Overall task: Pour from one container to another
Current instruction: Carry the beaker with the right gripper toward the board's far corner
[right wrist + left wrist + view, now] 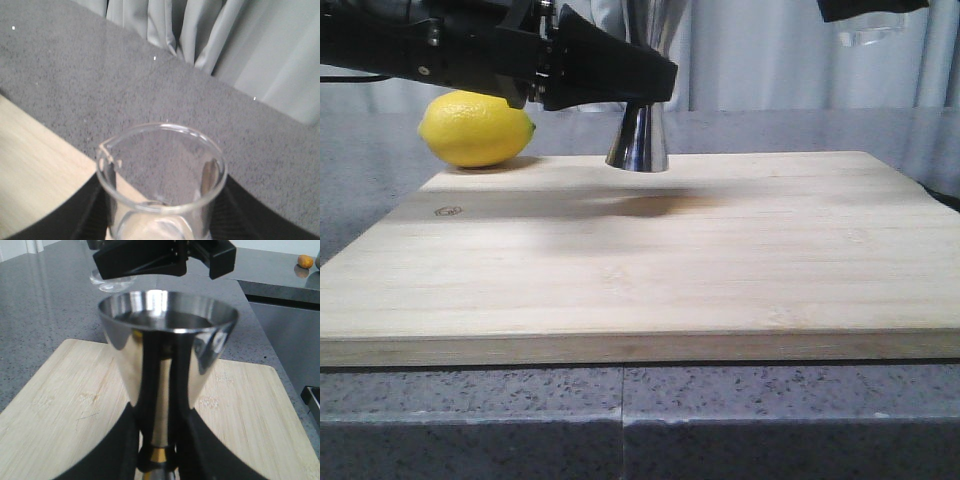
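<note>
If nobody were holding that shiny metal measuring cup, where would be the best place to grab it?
At the narrow waist by the gold band, coming in level from the side. The jigger is held upright above the board, and both cones flare away from the waist, so fingers closing there shouldn't slip up or down. The left gripper does that.

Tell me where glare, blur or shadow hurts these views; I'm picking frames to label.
Front view: the left arm throws a soft dark shadow on the cutting board. Left wrist view: the jigger is close, slightly soft, its steel mirroring dark jaws and bright streaks. Right wrist view: the beaker is see-through, its near rim blurred.
</note>
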{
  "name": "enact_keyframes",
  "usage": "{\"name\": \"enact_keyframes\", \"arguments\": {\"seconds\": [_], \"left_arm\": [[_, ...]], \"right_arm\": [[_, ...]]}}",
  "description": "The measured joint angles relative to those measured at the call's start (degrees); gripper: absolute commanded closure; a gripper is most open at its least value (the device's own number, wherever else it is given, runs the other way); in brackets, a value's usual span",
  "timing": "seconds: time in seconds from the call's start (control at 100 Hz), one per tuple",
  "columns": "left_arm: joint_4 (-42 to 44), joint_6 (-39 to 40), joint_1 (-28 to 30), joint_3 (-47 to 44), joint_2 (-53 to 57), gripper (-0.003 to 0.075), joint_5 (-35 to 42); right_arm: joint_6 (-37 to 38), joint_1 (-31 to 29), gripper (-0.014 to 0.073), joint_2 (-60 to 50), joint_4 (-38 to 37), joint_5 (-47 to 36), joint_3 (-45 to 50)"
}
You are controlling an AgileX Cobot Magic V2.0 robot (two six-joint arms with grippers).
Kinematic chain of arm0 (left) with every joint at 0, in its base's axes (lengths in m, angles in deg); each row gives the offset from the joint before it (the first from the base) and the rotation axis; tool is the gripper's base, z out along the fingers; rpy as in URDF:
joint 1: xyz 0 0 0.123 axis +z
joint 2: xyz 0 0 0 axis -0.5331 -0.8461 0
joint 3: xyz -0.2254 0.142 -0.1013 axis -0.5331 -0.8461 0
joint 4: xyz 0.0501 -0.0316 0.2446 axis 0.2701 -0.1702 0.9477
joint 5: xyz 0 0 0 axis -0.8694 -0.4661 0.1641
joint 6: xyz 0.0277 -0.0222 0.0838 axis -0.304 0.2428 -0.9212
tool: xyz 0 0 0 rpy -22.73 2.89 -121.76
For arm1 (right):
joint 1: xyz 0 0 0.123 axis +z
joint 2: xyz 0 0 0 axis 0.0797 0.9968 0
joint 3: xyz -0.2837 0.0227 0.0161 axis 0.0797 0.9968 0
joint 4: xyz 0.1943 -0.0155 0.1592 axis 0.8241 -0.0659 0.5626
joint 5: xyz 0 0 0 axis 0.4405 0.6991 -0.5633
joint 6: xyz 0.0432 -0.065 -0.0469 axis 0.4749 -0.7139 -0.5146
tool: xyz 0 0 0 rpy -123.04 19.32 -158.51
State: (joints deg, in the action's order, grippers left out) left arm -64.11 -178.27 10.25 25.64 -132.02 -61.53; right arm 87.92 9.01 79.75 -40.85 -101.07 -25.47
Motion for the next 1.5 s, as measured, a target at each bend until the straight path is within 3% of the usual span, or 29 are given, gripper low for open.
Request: {"name": "enact_keyframes", "arguments": {"seconds": [0.3, 0.48, 0.89, 1.5], "left_arm": [[0.0, 0.0, 0.0, 0.0, 0.0, 0.0739, 0.0], [0.0, 0.0, 0.0, 0.0, 0.0, 0.0739, 0.0], [0.0, 0.0, 0.0, 0.0, 0.0, 0.0739, 0.0], [0.0, 0.0, 0.0, 0.0, 0.0, 0.0739, 0.0]], "right_arm": [[0.0, -3.55, 0.0389, 4.73, -0.48, -8.91, 0.72], [-3.93, -3.78, 0.0389, 8.71, 0.51, -11.92, 0.72], [-20.4, -3.78, 0.0389, 12.4, 14.34, -18.63, 1.84], [-31.21, -10.01, 0.0389, 14.2, 25.08, -29.85, 10.28]]}}
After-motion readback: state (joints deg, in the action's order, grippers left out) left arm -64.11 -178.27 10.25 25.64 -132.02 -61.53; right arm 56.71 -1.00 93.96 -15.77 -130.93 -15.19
